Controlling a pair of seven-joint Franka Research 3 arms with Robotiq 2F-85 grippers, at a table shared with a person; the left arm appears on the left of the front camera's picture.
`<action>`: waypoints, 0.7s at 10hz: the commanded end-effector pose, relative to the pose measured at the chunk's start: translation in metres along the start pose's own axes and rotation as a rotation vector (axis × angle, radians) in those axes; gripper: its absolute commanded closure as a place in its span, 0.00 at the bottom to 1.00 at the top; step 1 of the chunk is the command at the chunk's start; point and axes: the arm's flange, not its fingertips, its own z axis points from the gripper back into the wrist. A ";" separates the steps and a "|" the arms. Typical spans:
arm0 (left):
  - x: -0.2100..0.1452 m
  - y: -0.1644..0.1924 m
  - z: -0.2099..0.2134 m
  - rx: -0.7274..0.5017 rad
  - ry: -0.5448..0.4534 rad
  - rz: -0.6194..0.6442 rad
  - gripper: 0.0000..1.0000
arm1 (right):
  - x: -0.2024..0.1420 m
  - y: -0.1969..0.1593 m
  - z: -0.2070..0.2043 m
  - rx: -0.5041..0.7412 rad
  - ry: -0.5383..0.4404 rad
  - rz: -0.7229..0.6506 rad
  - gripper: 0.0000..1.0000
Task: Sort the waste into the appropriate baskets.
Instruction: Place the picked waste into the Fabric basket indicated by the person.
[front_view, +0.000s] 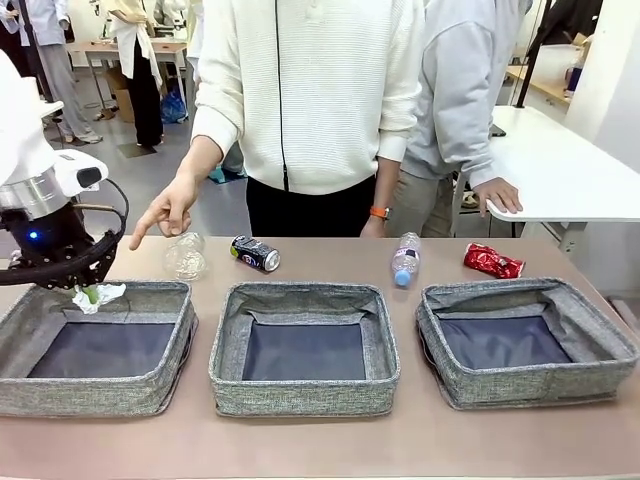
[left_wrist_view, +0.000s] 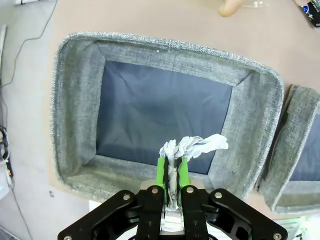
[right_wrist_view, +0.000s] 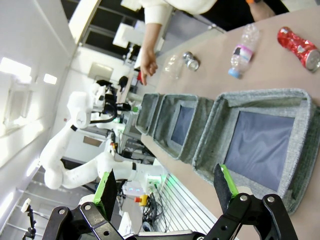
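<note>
1. The three baskets (front_view: 300, 392) are all empty. Along the table's (front_view: 320, 445) far edge wait the crushed bottle (front_view: 185, 258), blue can (front_view: 256, 253), pink-label bottle (front_view: 405, 260) and red can (front_view: 492, 262).
2. The left gripper (left_wrist_view: 172, 164) pinches the tissue (left_wrist_view: 194, 145), poised over the left basket's (left_wrist_view: 150, 46) far rim.
3. The right gripper (right_wrist_view: 167, 186) hangs wide open, holding nothing.

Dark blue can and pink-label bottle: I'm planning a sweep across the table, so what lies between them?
Nothing. The front view shows bare table between the dark blue can and the pink-label bottle.
</note>
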 end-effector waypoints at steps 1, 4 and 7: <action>-0.014 0.006 -0.007 -0.021 0.001 -0.015 0.90 | 0.003 0.001 -0.001 0.016 -0.017 0.026 0.00; -0.015 0.005 -0.006 -0.031 0.002 -0.077 0.00 | 0.003 0.001 -0.001 0.016 -0.017 0.026 0.00; -0.015 0.006 -0.003 -0.068 0.013 -0.093 0.00 | 0.003 0.001 -0.001 0.016 -0.017 0.026 0.00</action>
